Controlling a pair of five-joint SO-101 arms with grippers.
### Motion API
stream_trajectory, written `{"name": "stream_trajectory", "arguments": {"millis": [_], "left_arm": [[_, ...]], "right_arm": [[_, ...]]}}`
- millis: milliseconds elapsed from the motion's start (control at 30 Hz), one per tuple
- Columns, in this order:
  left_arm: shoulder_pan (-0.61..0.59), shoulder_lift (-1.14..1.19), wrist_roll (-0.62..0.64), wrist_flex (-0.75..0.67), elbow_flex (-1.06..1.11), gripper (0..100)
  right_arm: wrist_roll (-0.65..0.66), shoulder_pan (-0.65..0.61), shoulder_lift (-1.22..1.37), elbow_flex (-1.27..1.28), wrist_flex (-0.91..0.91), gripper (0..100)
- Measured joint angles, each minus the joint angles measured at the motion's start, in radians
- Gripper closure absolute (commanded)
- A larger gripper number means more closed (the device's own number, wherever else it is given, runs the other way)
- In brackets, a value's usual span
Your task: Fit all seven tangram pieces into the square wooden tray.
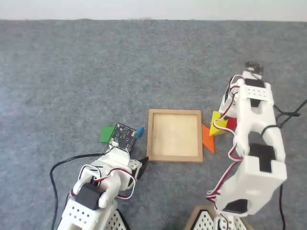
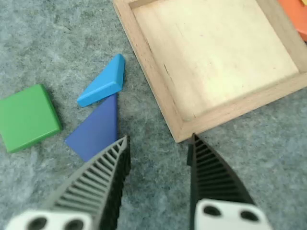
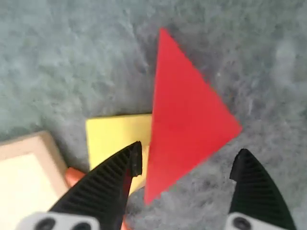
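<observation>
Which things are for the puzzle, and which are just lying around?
For the puzzle: wooden tray, green square, light blue triangle, dark blue triangle, red triangle, yellow piece, orange piece.

Just lying around: grey carpet, black cable.

Light falls soft and even over the grey felt table point(image 1: 72, 72) — bright, with no hard-edged shadows anywhere. In the high view the left arm point(image 1: 96, 191) and right arm point(image 1: 256, 143) cast only faint, short shade close under themselves. In the left wrist view the wooden tray point(image 2: 148, 76) has a pale sheen across its floor and a thin dim band along its inner walls. In the right wrist view the red triangle point(image 3: 187, 120) looks flat and vivid — a soft shadow hugs one edge.
</observation>
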Motion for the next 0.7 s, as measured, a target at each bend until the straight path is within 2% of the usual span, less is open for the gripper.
{"name": "stream_trajectory", "arguments": {"millis": [300,700], "left_arm": [[0.0,0.0,0.0,0.0,0.0,80],[0.0,0.0,0.0,0.0,0.0,80]], "right_arm": [[0.009,0.035,0.161,-0.18,0.043,69.6],[0.118,0.037,0.264,-0.285,0.078,69.6]]}}
